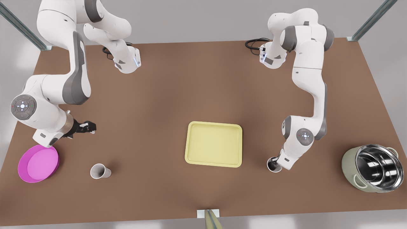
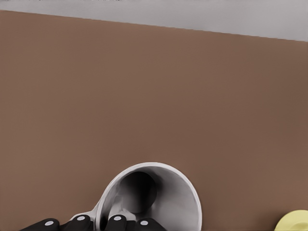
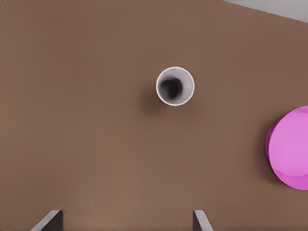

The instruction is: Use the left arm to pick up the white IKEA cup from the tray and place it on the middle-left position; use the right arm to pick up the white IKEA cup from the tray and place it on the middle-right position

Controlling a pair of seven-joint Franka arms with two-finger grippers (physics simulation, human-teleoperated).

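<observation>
In the front view, the pale yellow tray [image 1: 213, 123] lies on the brown tabletop [image 1: 159, 95] with no cups in it. One white cup [image 1: 272, 166] stands upright just off the tray's short side, toward the front view's right, and the left gripper [image 1: 276, 162] reaches down into its mouth. A second white cup [image 1: 100, 171] stands well off the tray's opposite side, near a pink plate [image 1: 38, 163]. The right gripper [image 1: 90, 127] hovers a little farther from the tray than that cup does. In the left wrist view, the left gripper [image 2: 98, 222] has its jaws pinched on the wall of the first cup [image 2: 159, 197], one jaw inside the rim and one outside. A corner of the tray [image 2: 294, 222] lies close by. In the right wrist view, the right gripper [image 3: 125, 221] is spread wide and holds nothing. The second cup [image 3: 175, 85] stands alone on the tabletop, beside the plate [image 3: 291, 149]. The step in hand appears to be setting down the left arm's cup. To do it well, the base should rest flat before the jaws part, and the arm should then lift straight up so the inner jaw clears the rim without tipping the cup.
</observation>
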